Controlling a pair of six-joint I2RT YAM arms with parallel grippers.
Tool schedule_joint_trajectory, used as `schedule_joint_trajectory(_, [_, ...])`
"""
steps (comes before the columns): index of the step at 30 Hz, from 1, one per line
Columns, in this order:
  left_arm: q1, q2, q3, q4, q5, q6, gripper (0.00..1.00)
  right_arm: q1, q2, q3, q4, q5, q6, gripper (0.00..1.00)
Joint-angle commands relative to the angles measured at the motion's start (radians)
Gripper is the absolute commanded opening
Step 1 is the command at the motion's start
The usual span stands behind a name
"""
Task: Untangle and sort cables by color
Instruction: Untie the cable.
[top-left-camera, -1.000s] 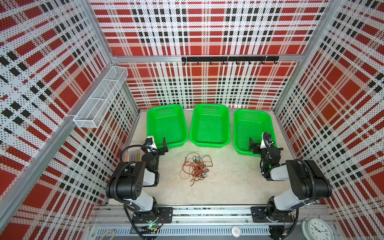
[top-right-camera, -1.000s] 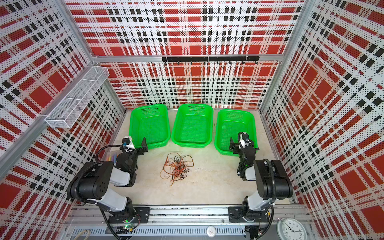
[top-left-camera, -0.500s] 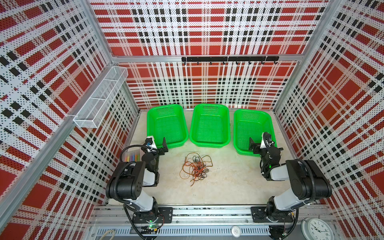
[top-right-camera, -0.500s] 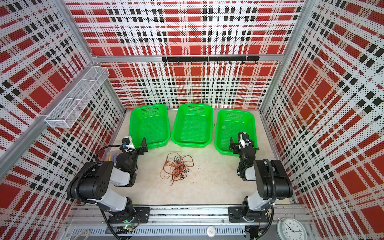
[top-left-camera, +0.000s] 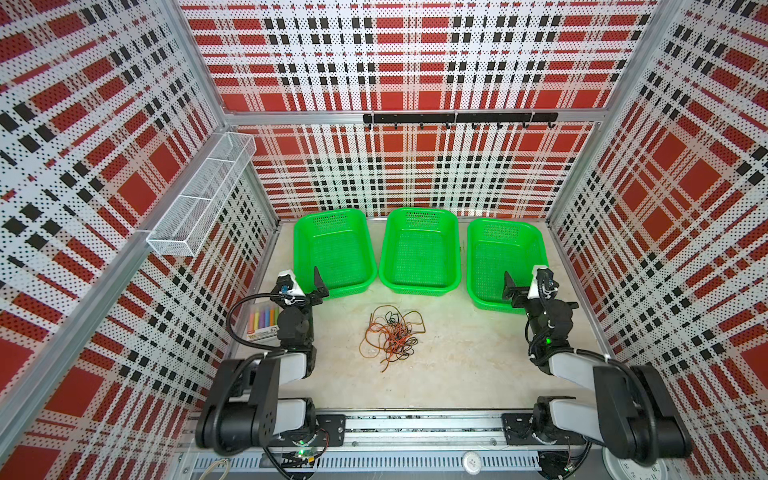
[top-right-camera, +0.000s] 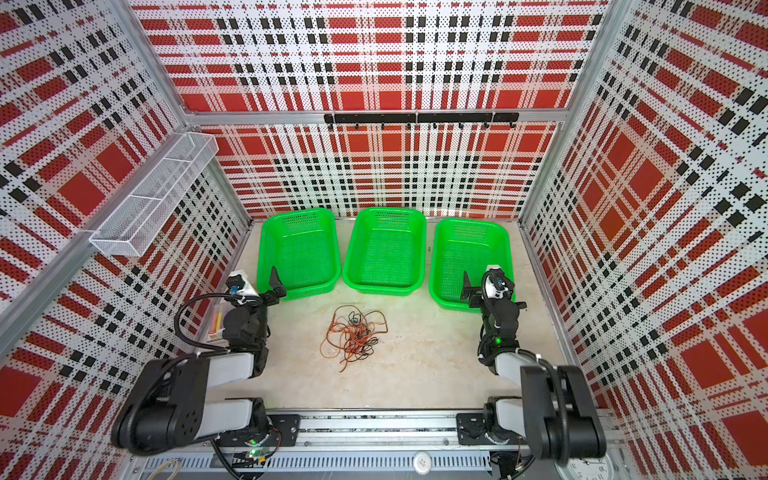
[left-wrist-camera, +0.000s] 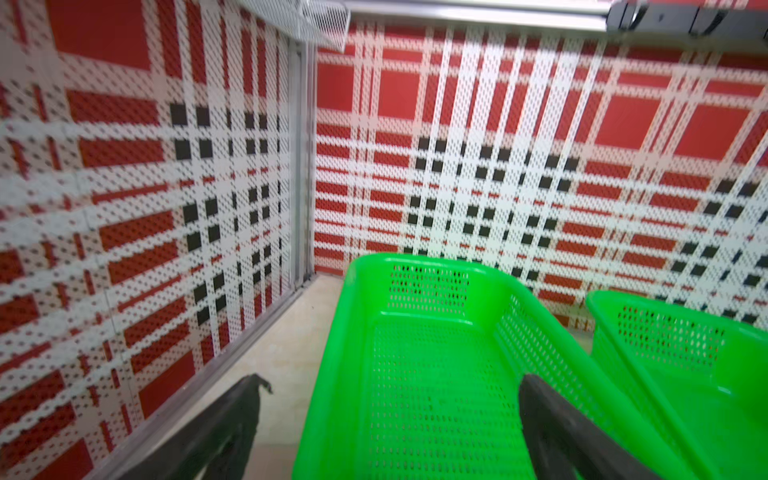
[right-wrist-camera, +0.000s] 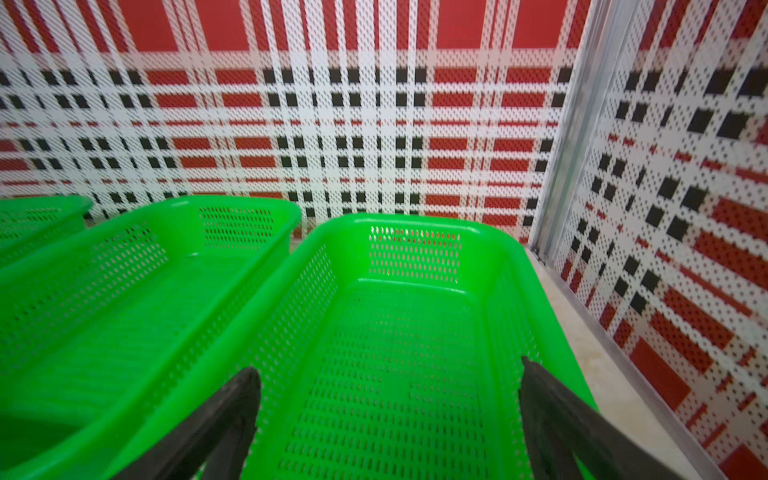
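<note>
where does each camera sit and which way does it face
top views: high over the front edge, looking down on the table, cables, left arm and right arm.
left wrist: on the left arm, facing the left basket and back-left corner; open left gripper frames it.
right wrist: on the right arm, facing the right basket and back-right corner; open right gripper frames it.
shared: both wrist views catch the middle basket.
</note>
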Motion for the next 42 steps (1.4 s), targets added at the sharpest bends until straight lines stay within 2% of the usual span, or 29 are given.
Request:
schedule_joint_trajectory(1, [-0.035, -0.125, 0.101, -0.348, -0.036, -0.060, 0.99, 0.041, -0.083, 0.085, -0.256, -0.079, 0.005, 0.96])
schedule_joint_trajectory(5, [-0.140, -0.206, 0.211, -0.620, 0.029, -0.121, 0.97, 0.144, -0.134, 0.206, -0.511, -0.198, -0.031, 0.92])
schedule_joint_trajectory(10, [-0.361, -0.249, 0.250, -0.788, -0.021, -0.136, 0.92, 0.312, -0.102, 0.289, -0.701, -0.224, -0.132, 0.89])
schedule_joint_trajectory(14, [-0.462, -0.252, 0.253, -0.871, -0.038, -0.201, 0.88, 0.421, -0.049, 0.313, -0.758, -0.221, -0.172, 0.83])
schedule_joint_trajectory(19, [-0.579, -0.192, 0.249, -0.949, -0.057, -0.246, 0.85, 0.503, 0.034, 0.305, -0.743, -0.250, -0.167, 0.77])
schedule_joint_trajectory(26, [-0.610, -0.149, 0.230, -0.970, -0.023, -0.239, 0.79, 0.559, 0.142, 0.321, -0.727, -0.246, -0.154, 0.68])
schedule_joint_trajectory(34, [-0.606, -0.012, 0.289, -1.056, 0.055, -0.209, 0.60, 0.567, 0.184, 0.329, -0.685, -0.250, -0.142, 0.67])
schedule_joint_trajectory(42, [-0.604, 0.130, 0.350, -1.071, 0.117, -0.185, 0.61, 0.570, 0.164, 0.304, -0.657, -0.233, -0.120, 0.66])
